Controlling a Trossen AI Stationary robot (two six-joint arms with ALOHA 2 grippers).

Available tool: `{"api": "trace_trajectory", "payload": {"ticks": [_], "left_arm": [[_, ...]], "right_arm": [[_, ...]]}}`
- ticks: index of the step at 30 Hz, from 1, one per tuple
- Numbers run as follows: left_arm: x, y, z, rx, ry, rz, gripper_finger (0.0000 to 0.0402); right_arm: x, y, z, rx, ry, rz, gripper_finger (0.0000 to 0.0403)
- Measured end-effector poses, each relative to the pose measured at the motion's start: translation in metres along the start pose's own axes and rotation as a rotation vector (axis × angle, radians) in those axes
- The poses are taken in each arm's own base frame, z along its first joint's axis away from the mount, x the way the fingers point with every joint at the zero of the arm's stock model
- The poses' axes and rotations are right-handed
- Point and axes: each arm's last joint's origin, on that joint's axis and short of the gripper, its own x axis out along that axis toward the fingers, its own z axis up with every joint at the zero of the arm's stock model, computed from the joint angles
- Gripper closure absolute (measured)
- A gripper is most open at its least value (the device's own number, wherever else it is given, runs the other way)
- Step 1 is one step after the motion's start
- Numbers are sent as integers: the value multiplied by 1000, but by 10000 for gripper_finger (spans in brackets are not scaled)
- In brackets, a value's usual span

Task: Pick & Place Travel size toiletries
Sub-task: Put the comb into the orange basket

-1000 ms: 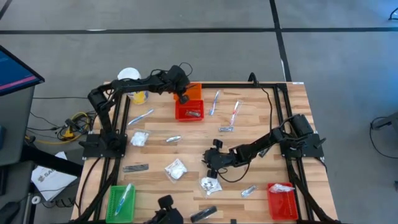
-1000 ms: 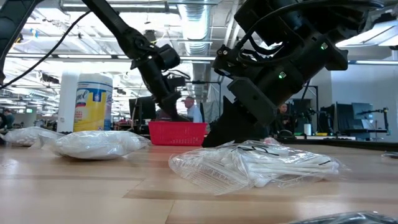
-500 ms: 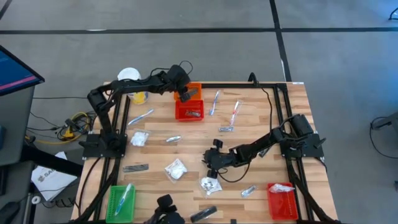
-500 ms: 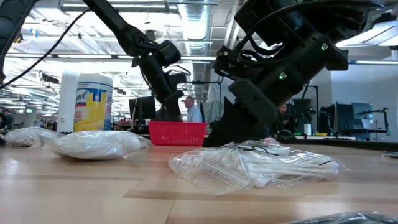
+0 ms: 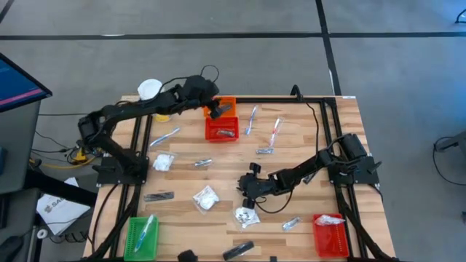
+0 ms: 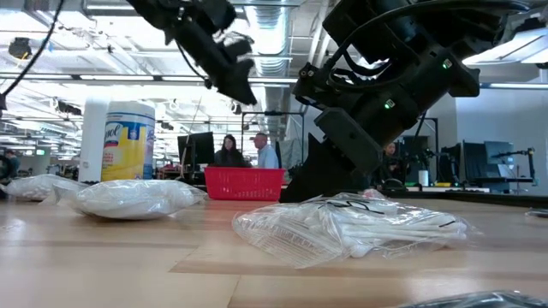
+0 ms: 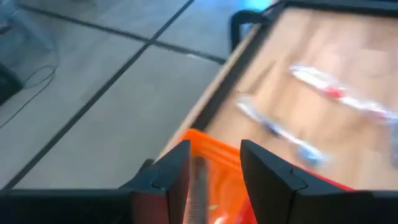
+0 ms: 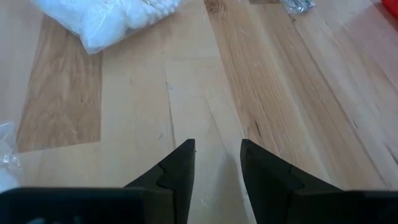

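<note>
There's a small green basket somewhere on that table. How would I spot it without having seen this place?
Start at the wooden table seen from above and go to the near corner on the left arm's side. The green basket sits there against the table's dark frame, with a thin clear-plastic stick lying in it. It is the only green one: the other baskets are red or orange.

white packets [image 5: 206, 197], foil sachets [image 5: 203, 163], scattered flat

A light wooden table [image 5: 306, 149] bears red [image 5: 220, 131], green [image 5: 140, 237] and second red [image 5: 330, 234] baskets, with white packets [image 5: 206, 197], foil sachets [image 5: 203, 163], dark slim tubes [image 5: 159, 196] and clear-plastic sticks [image 5: 275, 133] scattered flat across its slats.
</note>
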Motion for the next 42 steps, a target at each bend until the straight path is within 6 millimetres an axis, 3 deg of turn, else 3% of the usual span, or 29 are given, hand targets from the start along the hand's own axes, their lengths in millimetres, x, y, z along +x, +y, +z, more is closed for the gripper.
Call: {"api": "trace_trajectory", "payload": {"ticks": [7,20,28,42], "left_arm": [[-36,-34,-24,50,-19,-106,270],[-86,-77,-74,-24,-22,-285,271],[-99,-103,-94,7,-52,-390,271],[-108,-126,-99,-74,-140,-504,271]], "right_arm": [[0,0,0,0,-1,0,281],[1,-2,1,8,-6,-4,281],[2,-4,2,10,-6,-9,281],[3,-7,3,15,-6,-14,281]]}}
